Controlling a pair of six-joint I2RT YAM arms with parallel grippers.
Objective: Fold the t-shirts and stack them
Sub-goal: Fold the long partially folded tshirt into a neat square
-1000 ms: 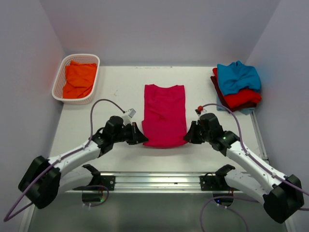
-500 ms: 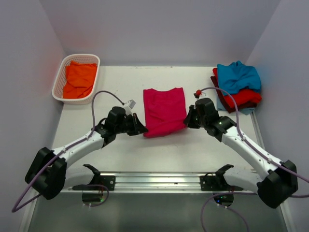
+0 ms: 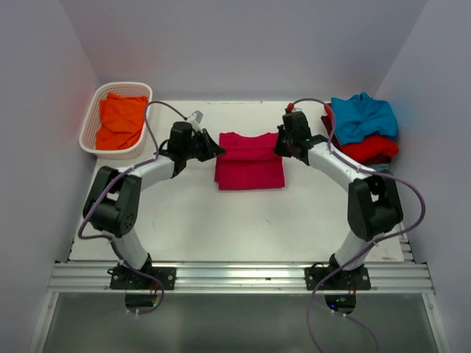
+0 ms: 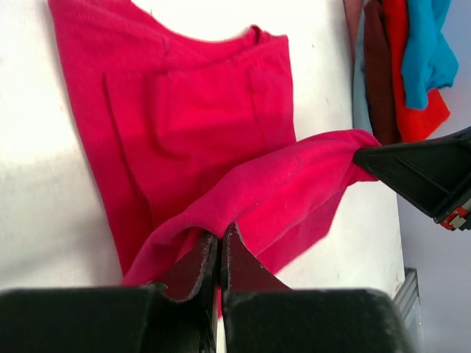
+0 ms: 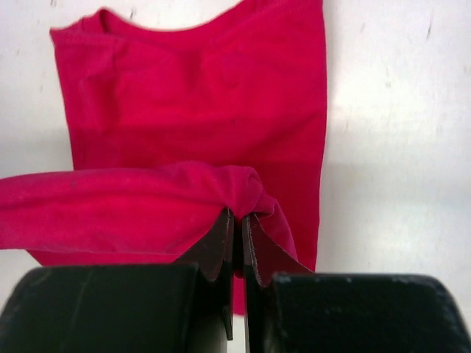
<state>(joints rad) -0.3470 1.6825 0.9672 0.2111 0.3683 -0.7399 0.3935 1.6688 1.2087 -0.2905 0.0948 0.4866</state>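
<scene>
From above, the white table (image 3: 184,220) sits inside plain pale walls (image 3: 243,44), with a metal rail (image 3: 243,276) along the near edge. A white basket (image 3: 90,121) stands in the far left corner with an orange t-shirt (image 3: 121,121) in it. In the far right corner is a pile with a blue t-shirt (image 3: 360,116) on top of a red t-shirt (image 3: 368,149). The pink t-shirt (image 3: 249,165) lies in the middle of the table, toward the far side. Both arms reach far out over the table and bend in toward each other. The left gripper (image 3: 218,151) is at the shirt's left side and the right gripper (image 3: 280,150) is at its right side.

In the left wrist view, the left claw is pinched tight on a lifted edge of the pink t-shirt. That edge runs like a band across to the black tip of the right claw. The rest of the shirt lies flat on the table below. A maroon t-shirt (image 4: 377,66) shows in the pile.

In the right wrist view, the right claw is squeezed tight on a bunched bit of the same lifted edge. The flat part of the shirt, with its neck, lies on the bare white table beyond.
</scene>
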